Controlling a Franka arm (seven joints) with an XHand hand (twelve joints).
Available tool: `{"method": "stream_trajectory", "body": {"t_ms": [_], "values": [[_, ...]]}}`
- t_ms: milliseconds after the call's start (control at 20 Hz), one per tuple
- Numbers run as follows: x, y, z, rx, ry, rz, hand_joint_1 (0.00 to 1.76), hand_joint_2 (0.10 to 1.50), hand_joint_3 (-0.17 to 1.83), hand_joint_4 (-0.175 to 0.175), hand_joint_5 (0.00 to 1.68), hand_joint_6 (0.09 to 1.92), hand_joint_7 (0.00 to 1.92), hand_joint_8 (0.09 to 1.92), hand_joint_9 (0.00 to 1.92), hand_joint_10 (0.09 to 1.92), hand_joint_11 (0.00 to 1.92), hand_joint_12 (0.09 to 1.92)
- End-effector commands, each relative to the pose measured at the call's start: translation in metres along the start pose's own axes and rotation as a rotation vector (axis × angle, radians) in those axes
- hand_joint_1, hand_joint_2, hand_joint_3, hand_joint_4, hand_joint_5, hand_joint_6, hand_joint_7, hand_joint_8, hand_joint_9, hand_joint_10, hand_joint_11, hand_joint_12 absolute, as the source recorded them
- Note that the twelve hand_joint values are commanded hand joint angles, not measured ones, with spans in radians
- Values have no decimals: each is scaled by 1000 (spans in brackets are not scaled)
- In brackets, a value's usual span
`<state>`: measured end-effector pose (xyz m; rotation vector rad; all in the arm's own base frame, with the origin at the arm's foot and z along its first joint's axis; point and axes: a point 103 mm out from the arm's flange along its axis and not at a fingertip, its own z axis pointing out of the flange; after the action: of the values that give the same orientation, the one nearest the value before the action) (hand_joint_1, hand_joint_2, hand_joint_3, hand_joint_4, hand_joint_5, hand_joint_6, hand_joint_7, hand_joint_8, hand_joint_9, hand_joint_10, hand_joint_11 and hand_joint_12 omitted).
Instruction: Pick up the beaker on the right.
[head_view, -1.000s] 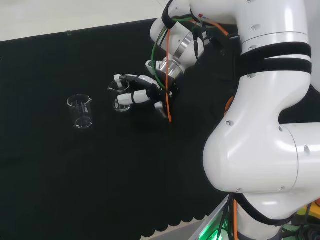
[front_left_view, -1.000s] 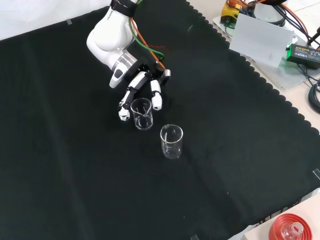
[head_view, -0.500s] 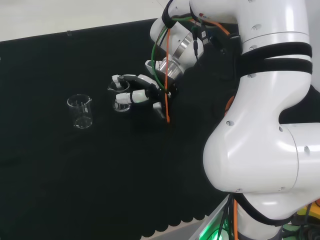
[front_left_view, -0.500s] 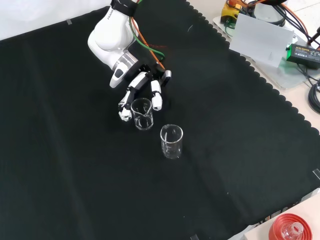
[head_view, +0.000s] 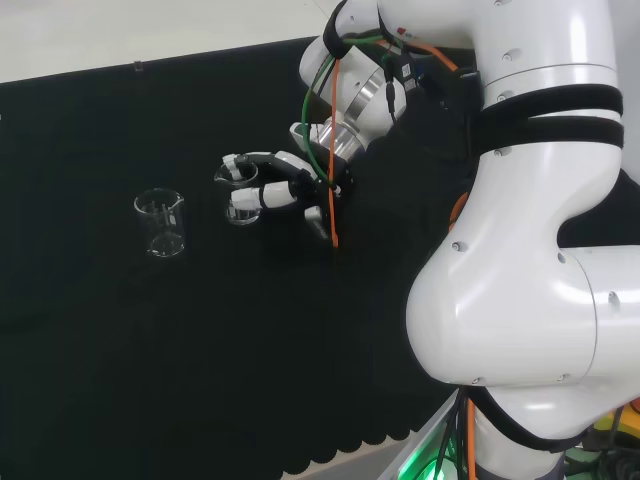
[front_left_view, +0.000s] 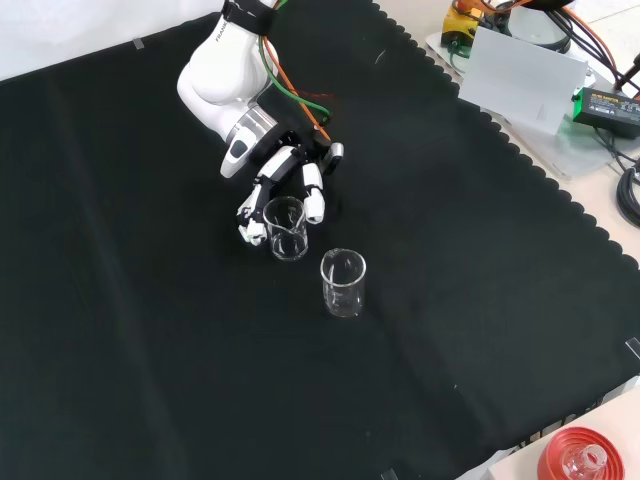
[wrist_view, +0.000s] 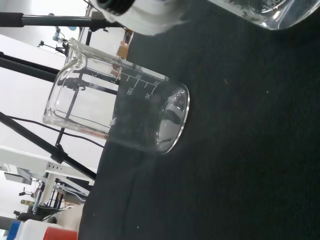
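Note:
Two clear glass beakers stand upright on the black cloth. In the head view the right beaker (head_view: 240, 195) sits between the fingers of my black and white hand (head_view: 280, 185), which curl round its sides. In the front view this same beaker (front_left_view: 285, 228) is the farther one, with a finger (front_left_view: 250, 222) on its left and another finger on its right below the hand (front_left_view: 290, 165). It rests on the cloth. The other beaker (head_view: 161, 222) (front_left_view: 343, 283) stands apart and untouched. The wrist view has that other beaker (wrist_view: 117, 110) close up and an edge of the held beaker (wrist_view: 260, 12).
The arm's white links (head_view: 520, 250) stand at the head view's right. Past the cloth's scalloped edge in the front view lie a grey box (front_left_view: 525, 80) with cables at the top right, and a red ribbed ring (front_left_view: 585, 455) at the bottom right.
The hand has crept slightly toward the right beaker and its fingers have drawn in a little round it. That beaker has moved slightly; the other has not moved.

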<state>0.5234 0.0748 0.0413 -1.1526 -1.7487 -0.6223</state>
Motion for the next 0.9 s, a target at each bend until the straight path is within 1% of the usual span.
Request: {"method": "stream_trajectory", "body": {"t_ms": [50,450,800,850,900], "values": [[-2,0,1,-9,4,7,1038,874,-175,-15,468,87,361,512,333,602,0,1045],[1,2,0,-17,5,-3,1065,883,-175,-11,520,90,402,517,362,595,0,1095],[1,3,0,-17,9,-8,1077,892,-175,-5,576,138,467,529,406,592,0,1143],[1,4,1,-18,11,-7,1078,893,-175,-4,575,182,477,522,417,580,0,1148],[1,4,1,-20,8,-6,1079,894,-175,-3,555,271,487,514,427,569,0,1153]]}}
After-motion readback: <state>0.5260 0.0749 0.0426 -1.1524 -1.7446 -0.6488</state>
